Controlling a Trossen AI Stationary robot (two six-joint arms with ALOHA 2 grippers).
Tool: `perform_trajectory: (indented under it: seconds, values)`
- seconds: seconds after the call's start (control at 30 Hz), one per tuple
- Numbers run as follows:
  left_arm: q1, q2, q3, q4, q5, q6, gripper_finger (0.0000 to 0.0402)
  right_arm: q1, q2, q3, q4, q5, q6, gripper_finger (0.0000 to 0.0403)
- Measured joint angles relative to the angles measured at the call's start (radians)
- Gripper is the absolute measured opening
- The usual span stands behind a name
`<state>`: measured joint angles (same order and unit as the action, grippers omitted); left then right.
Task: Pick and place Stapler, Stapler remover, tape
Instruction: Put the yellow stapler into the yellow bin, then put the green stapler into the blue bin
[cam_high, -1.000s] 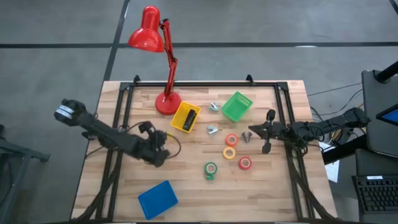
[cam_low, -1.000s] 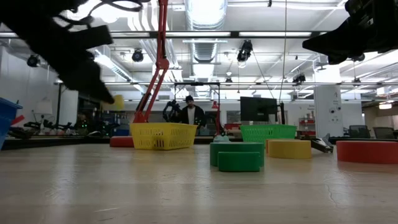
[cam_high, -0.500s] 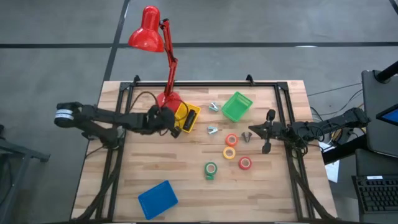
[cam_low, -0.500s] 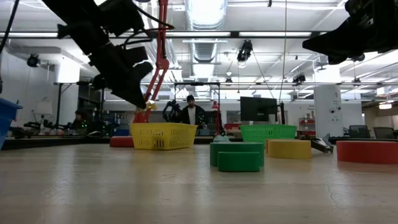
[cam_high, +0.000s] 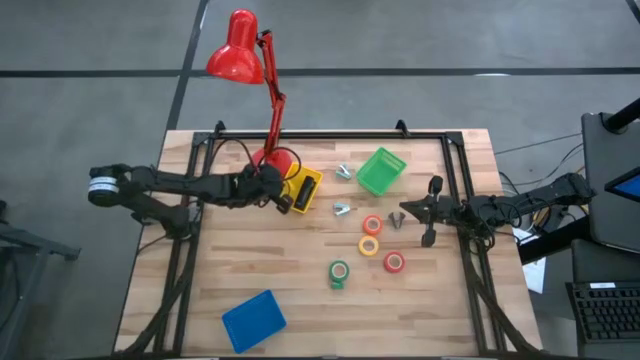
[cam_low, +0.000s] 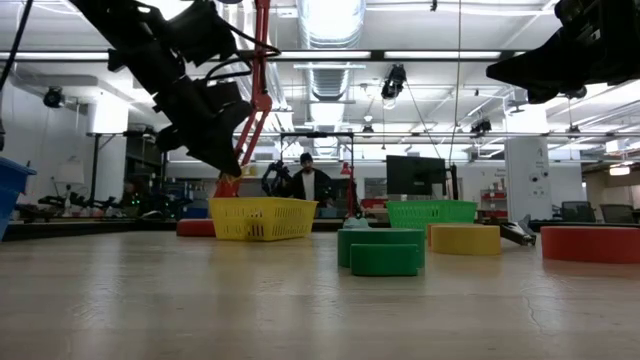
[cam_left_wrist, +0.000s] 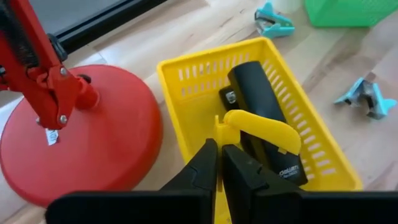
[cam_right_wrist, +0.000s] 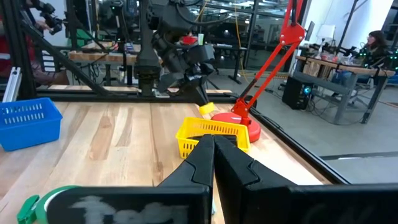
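Stapler (cam_left_wrist: 264, 118) in yellow basket (cam_left_wrist: 186, 93), red lamp base (cam_left_wrist: 87, 134) beside

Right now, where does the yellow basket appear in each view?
High view: yellow basket beside the red lamp base.
Low view: left of centre.
Left wrist view: centre, holding the stapler.
Right wrist view: centre.
Shared landmark: the red lamp base.

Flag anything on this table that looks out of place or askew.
Nothing is spilled or damaged. The yellow basket sits skewed, and the left gripper holds a yellow object tilted over the black stapler inside it.
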<state>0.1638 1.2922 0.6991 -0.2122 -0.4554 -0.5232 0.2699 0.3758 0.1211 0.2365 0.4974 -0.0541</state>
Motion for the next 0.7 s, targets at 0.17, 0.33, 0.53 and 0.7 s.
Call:
perform_trajectory:
  seconds: [0.17, 0.33, 0.53, 0.7]
  values:
    - [0.0, 0.0, 0.0, 0.021, 0.021, -0.001, 0.0023, 0.0, 0.0, 0.0, 0.0, 0.0, 0.0, 0.0008]
    - [0.0, 0.0, -0.002, 0.019, 0.02, 0.007, 0.0029, 0.0, 0.0, 0.0, 0.0, 0.0, 0.0, 0.0008]
    - [0.0, 0.0, -0.002, 0.02, 0.033, 0.025, 0.0068, 0.0, 0.0, 0.0, 0.0, 0.0, -0.001, 0.0008]
    - [-0.002, 0.0, -0.002, 0.022, 0.047, 0.024, 0.0132, 0.0, 0.0, 0.0, 0.0, 0.0, -0.001, 0.0008]
